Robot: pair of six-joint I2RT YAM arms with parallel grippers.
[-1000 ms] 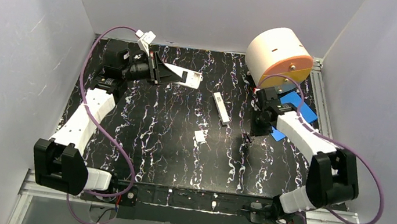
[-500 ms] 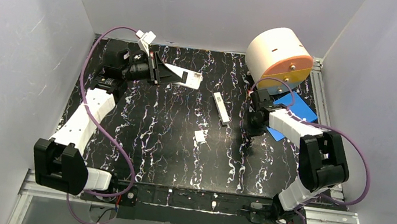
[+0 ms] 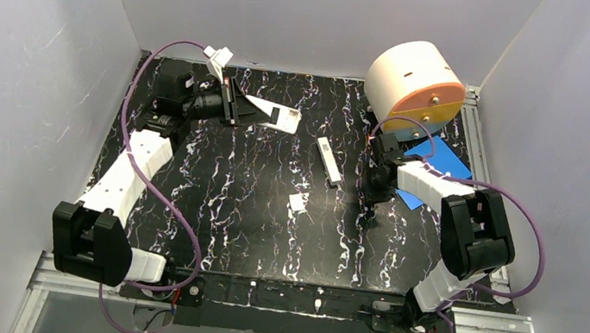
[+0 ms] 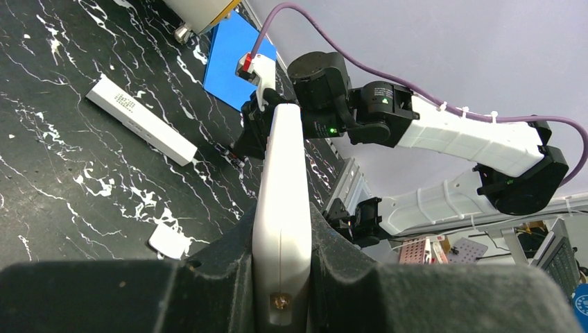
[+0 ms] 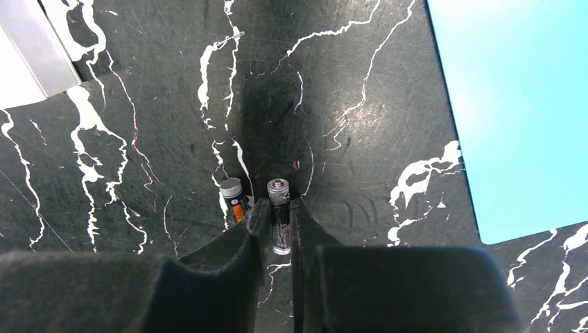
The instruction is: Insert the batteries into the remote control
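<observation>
My left gripper (image 3: 236,107) at the back left is shut on the remote control (image 3: 275,115), a long white bar with a small dark recess. The bar juts out between the pads in the left wrist view (image 4: 281,201). My right gripper (image 3: 370,205) is down on the table right of centre. In the right wrist view its fingers (image 5: 279,211) press both sides of a black battery (image 5: 279,208) lying on the table. A second battery (image 5: 234,198), black with an orange band, lies just left of the left finger, outside the grip.
Another slim white bar (image 3: 328,161) lies mid-table, and a small white flat piece (image 3: 297,202) lies nearer to me. A cream and orange drum (image 3: 414,86) stands at the back right. A blue sheet (image 3: 442,163) lies beside my right wrist.
The right arm has folded in, its elbow swinging left, while its gripper has lowered to the batteries. The left arm and the remote control have not moved.
</observation>
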